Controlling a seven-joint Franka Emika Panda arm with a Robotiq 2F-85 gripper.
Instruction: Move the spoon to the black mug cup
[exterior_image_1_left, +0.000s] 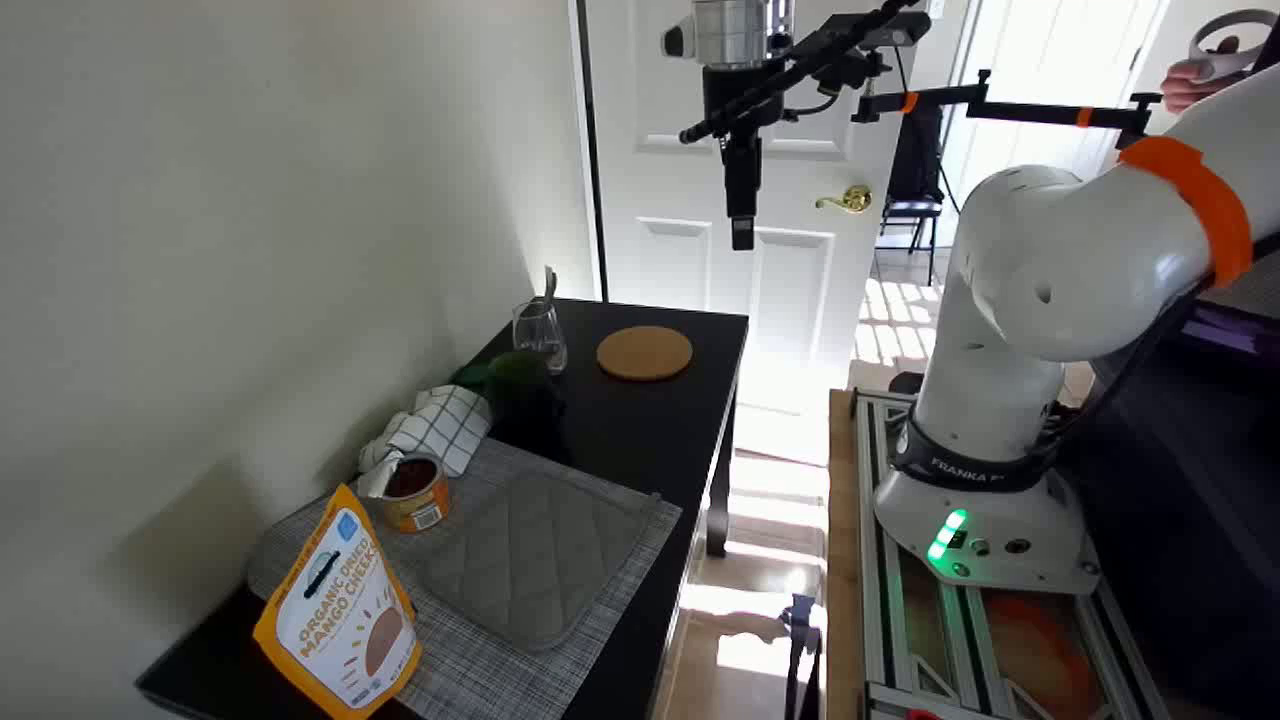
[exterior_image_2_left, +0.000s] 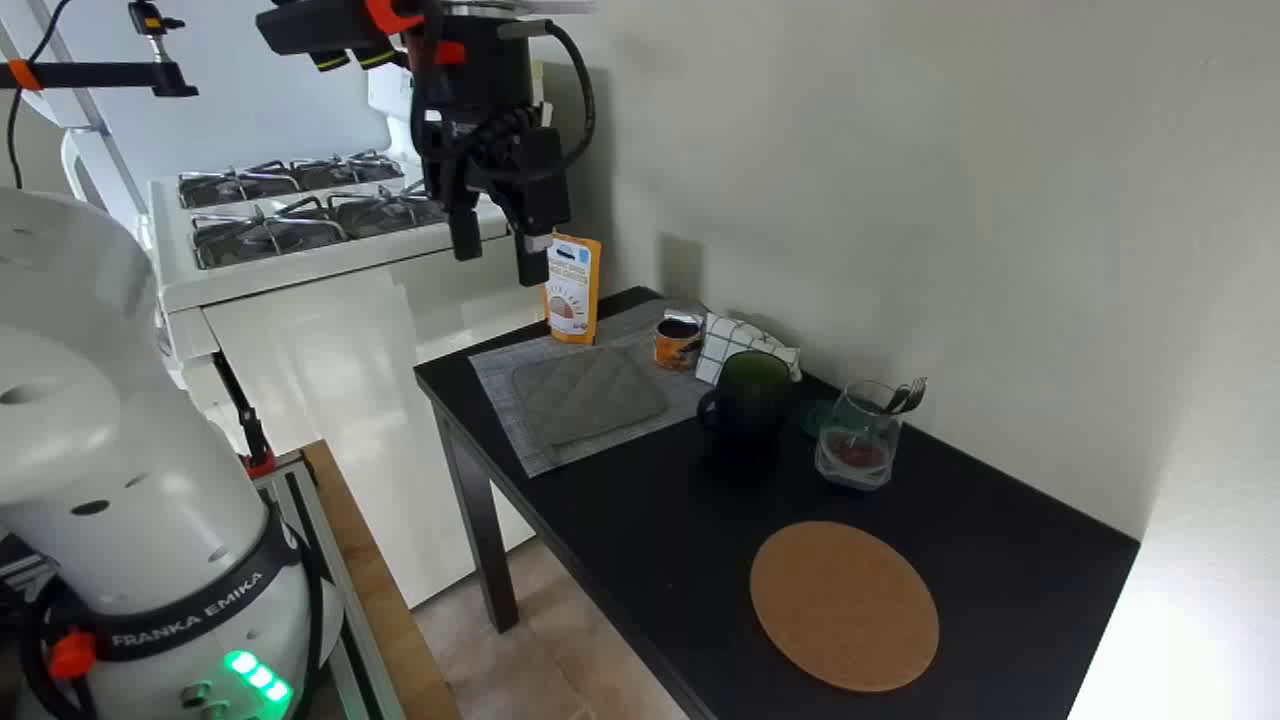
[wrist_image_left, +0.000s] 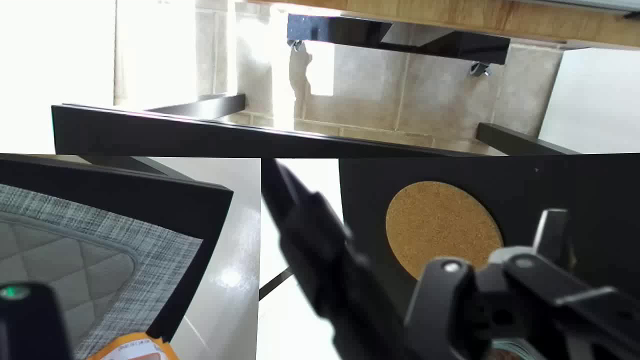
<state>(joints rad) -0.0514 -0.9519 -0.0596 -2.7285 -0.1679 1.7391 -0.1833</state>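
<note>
Aiming our empty, wide-spread tool (exterior_image_2_left: 500, 267) rightward in an exterior view, we should pinch what is probably the spoon (exterior_image_2_left: 897, 399) well above the glass (exterior_image_2_left: 848, 440), lifting straight.

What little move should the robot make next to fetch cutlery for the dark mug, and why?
Probably carry the open gripper over toward the glass, above the utensils: its jaws hold nothing and hang away from them, while the dark mug stands near that glass.

Home kitchen: gas stove (exterior_image_2_left: 290, 240), panelled white door (exterior_image_1_left: 672, 185).
</note>
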